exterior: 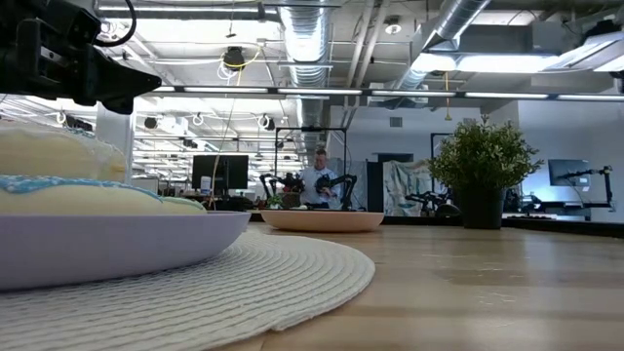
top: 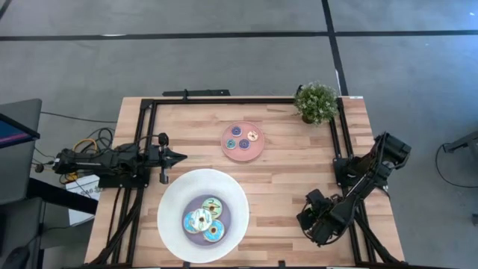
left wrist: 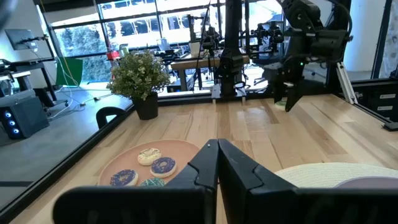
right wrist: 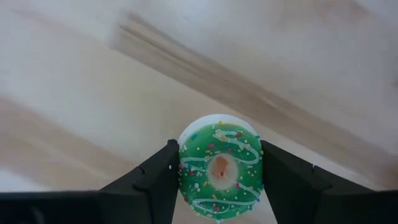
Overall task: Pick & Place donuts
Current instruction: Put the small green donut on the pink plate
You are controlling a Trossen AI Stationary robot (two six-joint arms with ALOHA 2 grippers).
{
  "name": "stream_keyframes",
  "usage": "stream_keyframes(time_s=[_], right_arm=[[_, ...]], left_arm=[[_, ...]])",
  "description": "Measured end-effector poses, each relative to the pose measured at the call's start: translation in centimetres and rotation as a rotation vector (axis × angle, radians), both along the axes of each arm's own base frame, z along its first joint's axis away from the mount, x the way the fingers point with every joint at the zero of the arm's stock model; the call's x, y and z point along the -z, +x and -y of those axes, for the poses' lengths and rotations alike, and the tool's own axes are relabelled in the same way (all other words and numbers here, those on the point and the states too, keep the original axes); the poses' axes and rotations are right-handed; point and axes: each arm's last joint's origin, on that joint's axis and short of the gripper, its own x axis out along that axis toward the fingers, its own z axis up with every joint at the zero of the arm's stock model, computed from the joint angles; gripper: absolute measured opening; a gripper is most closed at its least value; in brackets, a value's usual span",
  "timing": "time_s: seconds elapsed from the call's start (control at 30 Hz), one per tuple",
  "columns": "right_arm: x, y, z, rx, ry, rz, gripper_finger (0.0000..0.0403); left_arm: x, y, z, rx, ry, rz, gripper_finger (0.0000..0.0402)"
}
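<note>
A green-iced donut [right wrist: 219, 167] with white stripes and sprinkles sits between the fingers of my right gripper [right wrist: 219, 186], which points down near the table's right front corner [top: 312, 219]; the high view hides this donut. Four larger donuts [top: 203, 220] lie on the lavender plate [top: 168, 198]. Several small donuts [top: 240, 138] lie on the pink plate [top: 227, 153]. My left gripper [top: 179, 157] waits shut and level at the table's left, touching nothing. My right gripper has the green donut's rim [right wrist: 181, 168] between its two fingers, one finger on each opposite side. The fingers come from above, pointing steeply down. The donut lies flat, icing up; whether it rests on the wood or is clear of it I cannot tell.
A potted plant [top: 316, 102] stands at the far right corner. A black frame [top: 246, 100] runs around the tabletop. The lavender plate sits on a woven mat [exterior: 292, 273]. Bare wood [top: 291, 179] lies between the plates and my right arm.
</note>
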Motion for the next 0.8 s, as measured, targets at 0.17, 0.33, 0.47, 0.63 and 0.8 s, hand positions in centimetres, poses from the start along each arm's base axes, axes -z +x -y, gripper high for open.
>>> stream_keyframes(time_s=[0.17, 0.33, 0.47, 0.63, 0.8], right_arm=[[-2.6, 2.1, 0.7, -0.092, -0.052, 0.182, 0.0198], [-5.6, 5.7, 2.3, -0.282, -0.143, 0.371, 0.02], [-7.6, 10.0, 4.2, -0.447, -0.236, 0.538, 0.02], [-9.9, 14.7, 7.5, -0.616, -0.263, 0.766, 0.02], [-10.0, 16.8, 12.4, -0.567, -0.332, 0.765, 0.0198]], left_arm=[[0.0, 0.0, 0.0, 0.0, 0.0, 0.0, 0.0], [0.0, 0.0, 0.0, 0.0, 0.0, 0.0, 0.0], [0.0, 0.0, 0.0, 0.0, 0.0, -0.001, 0.0], [0.0, 0.0, 0.0, 0.0, 0.0, -0.001, 0.0], [0.0, 0.0, 0.0, 0.0, 0.0, 0.0, 0.0]])
